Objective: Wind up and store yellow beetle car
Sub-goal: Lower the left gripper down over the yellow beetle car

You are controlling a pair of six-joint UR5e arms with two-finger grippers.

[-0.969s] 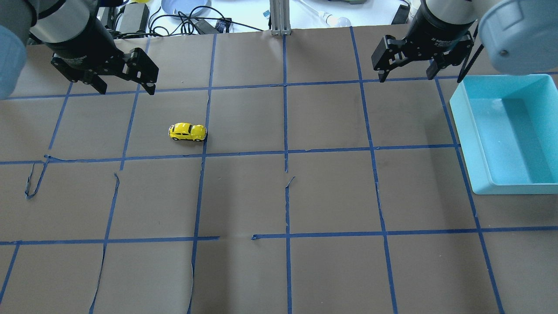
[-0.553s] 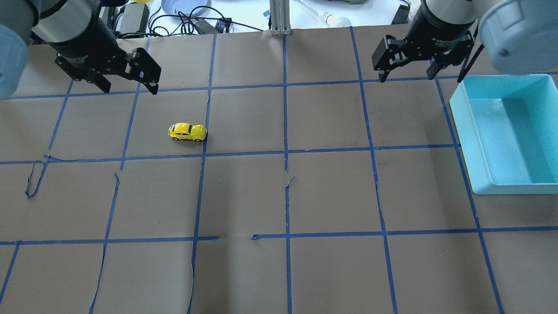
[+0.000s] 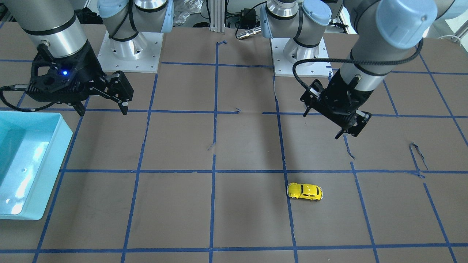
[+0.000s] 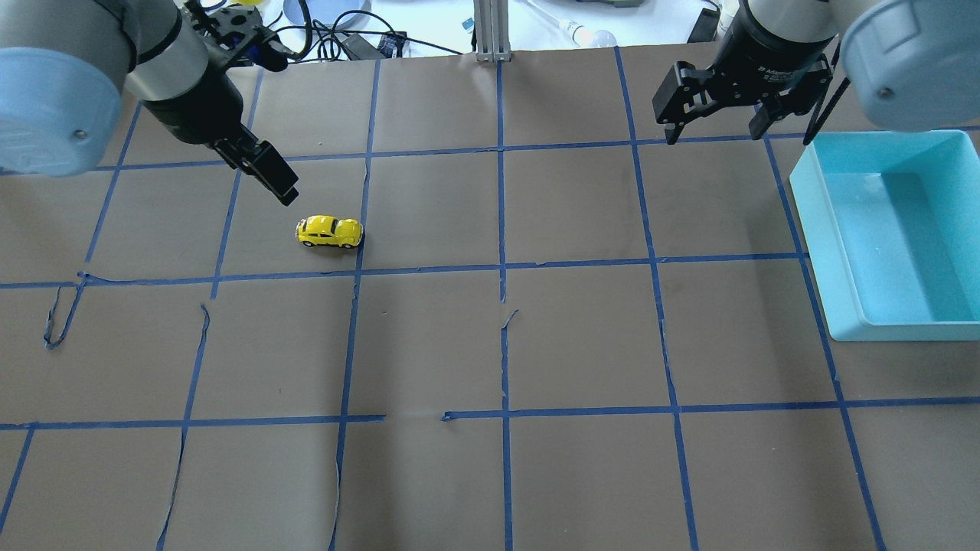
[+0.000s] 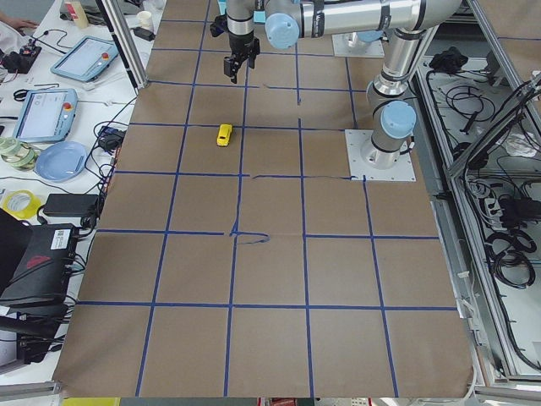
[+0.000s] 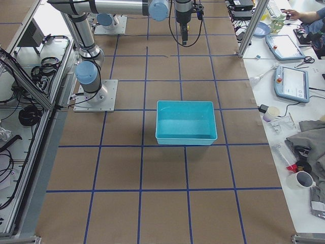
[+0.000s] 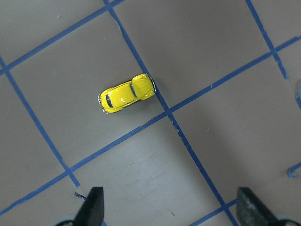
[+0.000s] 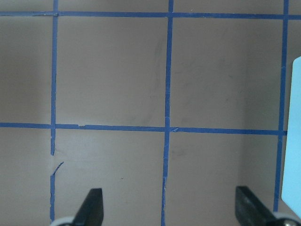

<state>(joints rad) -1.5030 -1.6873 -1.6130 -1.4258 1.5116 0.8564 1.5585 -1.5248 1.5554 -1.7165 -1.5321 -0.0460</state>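
Observation:
The yellow beetle car (image 4: 329, 232) stands on the brown paper in the left half of the table, its length running left-right. It also shows in the front view (image 3: 305, 191) and the left wrist view (image 7: 126, 93). My left gripper (image 4: 276, 184) is open and empty. It hovers just behind and to the left of the car, clear of it, and its fingers (image 7: 94, 207) stand wide apart. My right gripper (image 4: 716, 132) is open and empty at the back right, next to the teal bin (image 4: 811, 229).
The teal bin (image 3: 55, 164) stands in the right half of the table with nothing visible inside. Blue tape lines grid the paper, and some strips are peeling (image 4: 61, 317). Cables and a plate lie beyond the far edge (image 4: 329, 23).
My left gripper has swung right and forward toward the car and turned about its wrist. The car, the bin and the right gripper have not moved.

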